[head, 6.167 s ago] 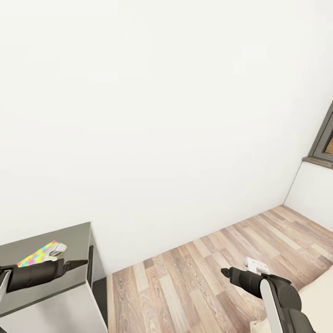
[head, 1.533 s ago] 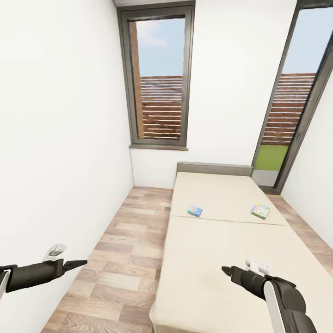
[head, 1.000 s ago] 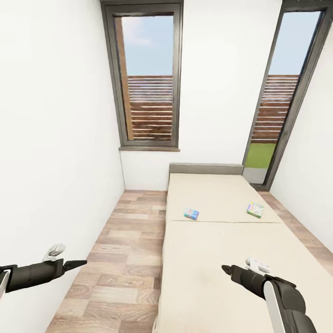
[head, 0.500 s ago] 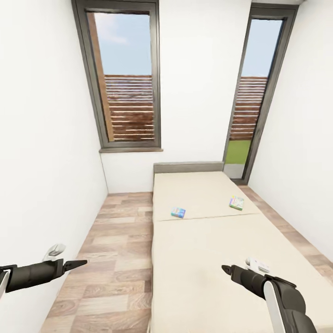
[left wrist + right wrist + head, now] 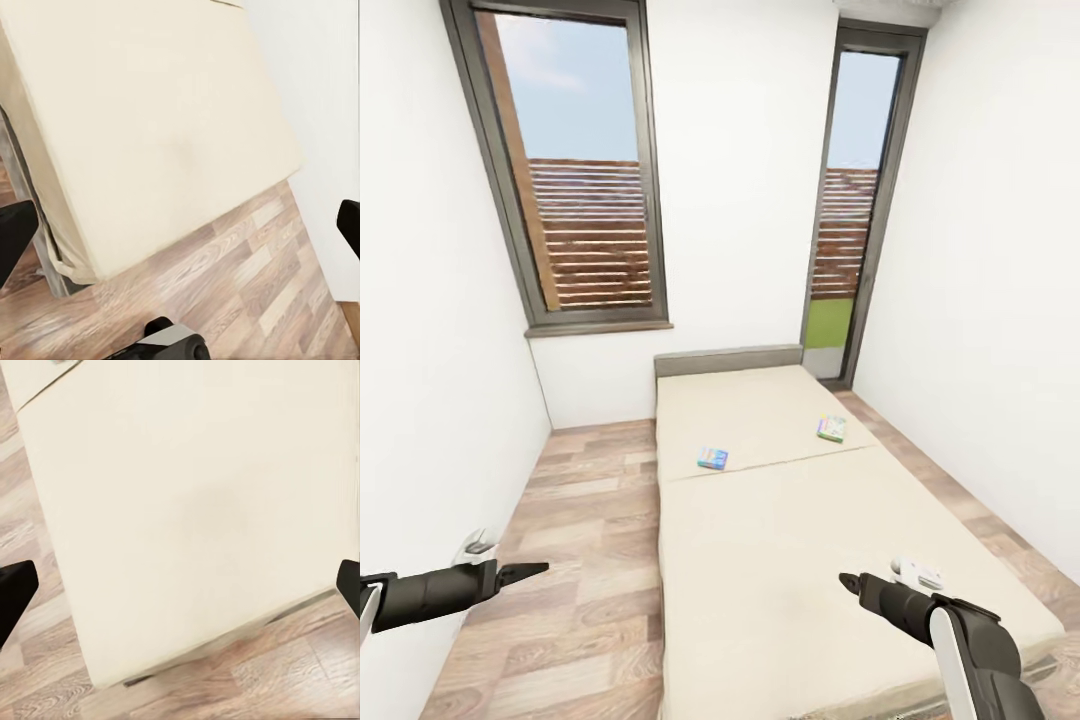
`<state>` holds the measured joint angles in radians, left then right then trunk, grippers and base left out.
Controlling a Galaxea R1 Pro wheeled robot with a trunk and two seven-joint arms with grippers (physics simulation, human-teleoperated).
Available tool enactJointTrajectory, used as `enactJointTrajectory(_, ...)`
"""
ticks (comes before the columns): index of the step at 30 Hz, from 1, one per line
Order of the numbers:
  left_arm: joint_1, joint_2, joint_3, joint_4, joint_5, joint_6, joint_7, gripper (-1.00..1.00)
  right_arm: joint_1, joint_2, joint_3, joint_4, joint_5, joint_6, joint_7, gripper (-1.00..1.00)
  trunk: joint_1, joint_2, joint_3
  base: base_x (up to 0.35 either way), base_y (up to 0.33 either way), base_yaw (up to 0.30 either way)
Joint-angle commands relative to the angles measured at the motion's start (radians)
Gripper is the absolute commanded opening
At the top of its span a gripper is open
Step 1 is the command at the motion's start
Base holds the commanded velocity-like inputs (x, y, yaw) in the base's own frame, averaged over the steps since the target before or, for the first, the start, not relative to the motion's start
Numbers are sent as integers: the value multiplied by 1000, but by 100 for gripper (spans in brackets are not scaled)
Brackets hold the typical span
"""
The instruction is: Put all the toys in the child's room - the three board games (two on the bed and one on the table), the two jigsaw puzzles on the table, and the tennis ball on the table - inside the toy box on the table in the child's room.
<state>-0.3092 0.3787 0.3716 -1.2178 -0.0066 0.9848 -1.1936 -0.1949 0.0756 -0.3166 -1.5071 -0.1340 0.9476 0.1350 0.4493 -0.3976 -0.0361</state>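
Two board games lie on the far pad of the bed (image 5: 790, 560): a blue one (image 5: 712, 458) near the seam between the two cream pads and a pale green one (image 5: 831, 428) further right. My left gripper (image 5: 525, 572) hangs open over the wood floor beside the bed. My right gripper (image 5: 850, 584) is open above the near pad, well short of both boxes. In the left wrist view the gripper (image 5: 180, 232) has nothing between its fingers, and the same holds for the gripper (image 5: 180, 585) in the right wrist view. The table and toy box are out of view.
A strip of wood-plank floor (image 5: 585, 560) runs between the bed and the white left wall (image 5: 430, 420). A narrower strip (image 5: 1000, 525) runs along the right wall. Two tall dark-framed windows (image 5: 575, 180) stand behind the grey headboard (image 5: 728, 360).
The camera has swung round from the table corner to face the bed, and over the last second the bed has slid left in the picture. Both arms keep the same pose.
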Motion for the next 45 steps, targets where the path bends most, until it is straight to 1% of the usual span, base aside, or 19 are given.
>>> enactJointTrajectory(1, -1, 0, 1, 0, -1, 9, -4, 100, -1, 1, -2, -1, -3, 5, 1, 100, 1, -2, -2, 17, 153, -279)
enactJointTrajectory(13, -1, 0, 1, 0, -1, 9, -4, 100, -1, 1, -2, -1, -3, 5, 1, 100, 1, -2, -3, 15, 38, -279)
enactJointTrajectory(22, -1, 0, 1, 0, -1, 9, -4, 100, 0, 2, -2, -1, -1, 4, 1, 100, 1, -2, -10, 1, 1, -241)
enactJointTrajectory(34, -1, 0, 1, 0, -1, 9, -4, 100, 0, 2, -2, -2, -1, 3, 2, 100, 1, -2, -14, 0, 14, -38)
enactJointTrajectory(40, -1, 0, 1, 0, -1, 9, -4, 100, -1, 3, -2, -1, -1, 3, 1, 100, 1, -2, -22, 0, 180, -2)
enactJointTrajectory(45, -1, 0, 1, 0, -1, 9, -4, 100, 0, 3, -1, -2, -1, 3, 1, 100, 1, -2, -29, 0, 61, 0)
